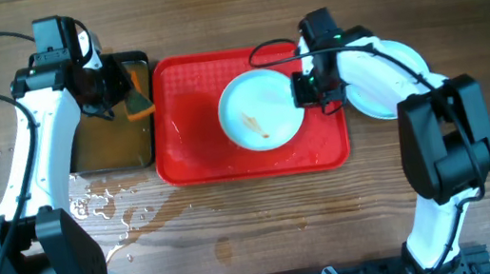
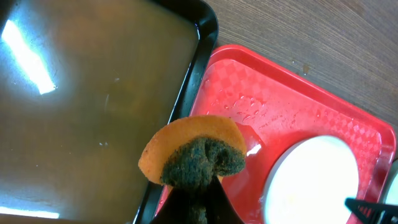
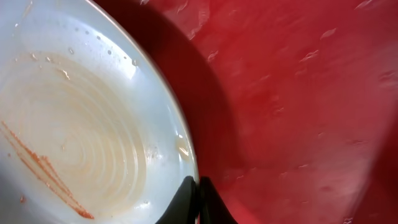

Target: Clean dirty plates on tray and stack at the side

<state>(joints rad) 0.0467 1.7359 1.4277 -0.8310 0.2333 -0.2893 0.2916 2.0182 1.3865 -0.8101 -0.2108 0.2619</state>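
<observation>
A dirty plate [image 1: 260, 109] with an orange-brown sauce streak sits tilted on the red tray [image 1: 188, 130]. My right gripper [image 1: 307, 88] is shut on its right rim; the wrist view shows the fingers [image 3: 198, 198] pinching the plate's edge [image 3: 87, 124] above the tray [image 3: 298, 93]. Other plates [image 1: 381, 79] lie stacked on the table right of the tray, partly hidden by the arm. My left gripper [image 1: 119, 95] is shut on an orange sponge with a dark green scrub side [image 2: 196, 155], held over the border between the black pan and the tray [image 2: 280, 112].
The black pan of brownish water [image 1: 109, 127] stands left of the tray, also in the left wrist view [image 2: 87, 106]. Water is spilled on the wooden table [image 1: 106, 209] in front of the pan.
</observation>
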